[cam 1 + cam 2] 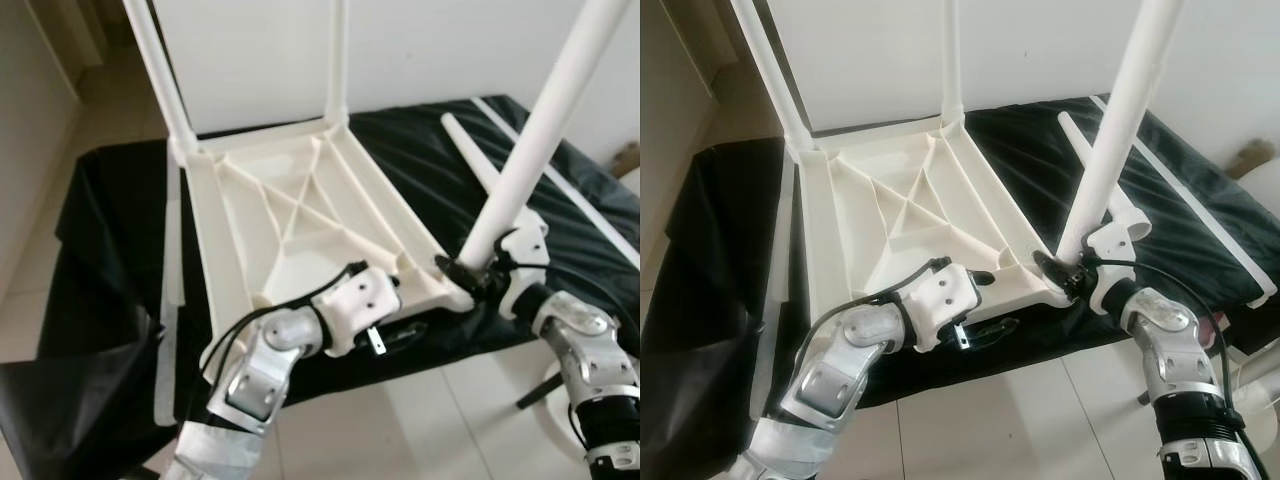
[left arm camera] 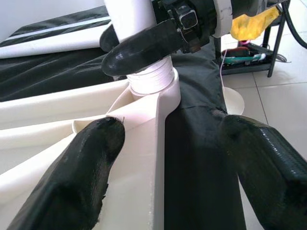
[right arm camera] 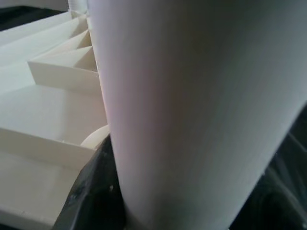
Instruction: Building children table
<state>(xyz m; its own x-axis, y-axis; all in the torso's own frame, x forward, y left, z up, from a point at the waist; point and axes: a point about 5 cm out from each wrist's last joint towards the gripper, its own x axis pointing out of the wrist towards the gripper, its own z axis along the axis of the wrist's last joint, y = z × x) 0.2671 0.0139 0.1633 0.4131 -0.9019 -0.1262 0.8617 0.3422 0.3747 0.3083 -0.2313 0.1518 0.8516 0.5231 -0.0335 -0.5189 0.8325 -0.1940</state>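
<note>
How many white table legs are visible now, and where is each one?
4. Two stand upright in the far corners of the upturned tabletop: far-left leg, far-right leg. The right gripper holds a third leg at the near-right corner. A loose leg lies on the black cloth.

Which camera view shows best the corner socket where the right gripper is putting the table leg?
The left wrist view: the corner socket is close and sharp, with the table leg entering it, held by the right gripper. Both eye views show it small, partly behind that gripper. In the right wrist view the leg covers it.
</note>
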